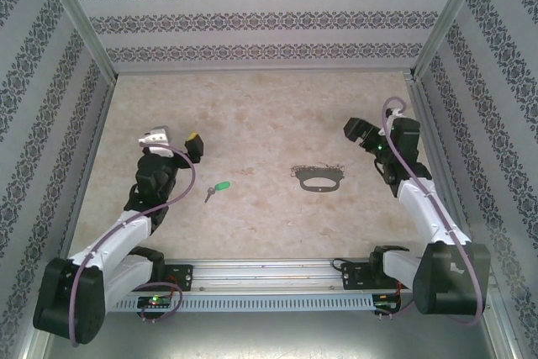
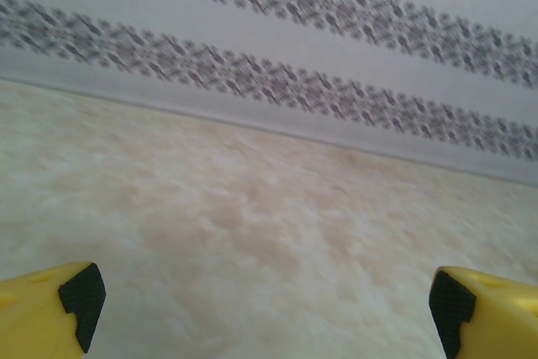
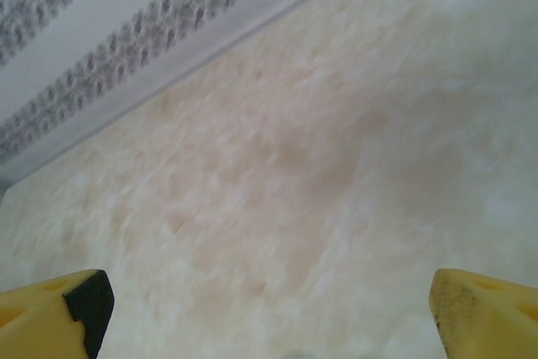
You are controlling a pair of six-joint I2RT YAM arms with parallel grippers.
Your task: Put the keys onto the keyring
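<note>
The left claw (image 1: 176, 140) stands wide. In the left wrist view (image 2: 265, 302) its two yellow fingertips (image 2: 50, 304) with black pads sit at the far lower corners of the picture, with bare table between them and nothing held. It hangs over the left part of the pale, beige-mottled table (image 1: 269, 107) and points toward the far wall.

The right claw (image 1: 363, 132) is also spread wide and empty. In the right wrist view (image 3: 277, 313) one yellow fingertip (image 3: 479, 313) shows at each lower corner, and only the table's surface lies between them. From above, this claw sits over the right part of the table, angled toward the left and far side.

One small silver metal key with a bright green plastic head (image 1: 216, 190) lies flat on the table. It is near the left claw but apart from it, to that claw's right and closer to the arm bases. Its green head points up and to the right, and its blade points down and to the left.

One grey metal oblong keyring with a short chain of small metal pieces (image 1: 319, 181) lies flat, nearer the right claw. It is to that claw's left, a little closer to the bases, and not touching it. The chain is strung along the loop's far side. The key and the keyring lie well apart, with bare table between them, and the key is not on the ring.

Grey walls with dark patterned bands (image 1: 252, 18) enclose the table on the far, left and right sides. The same bands show blurred in both wrist views. A ribbed metal rail (image 1: 269, 273) runs along the near edge and carries the two arm bases.
</note>
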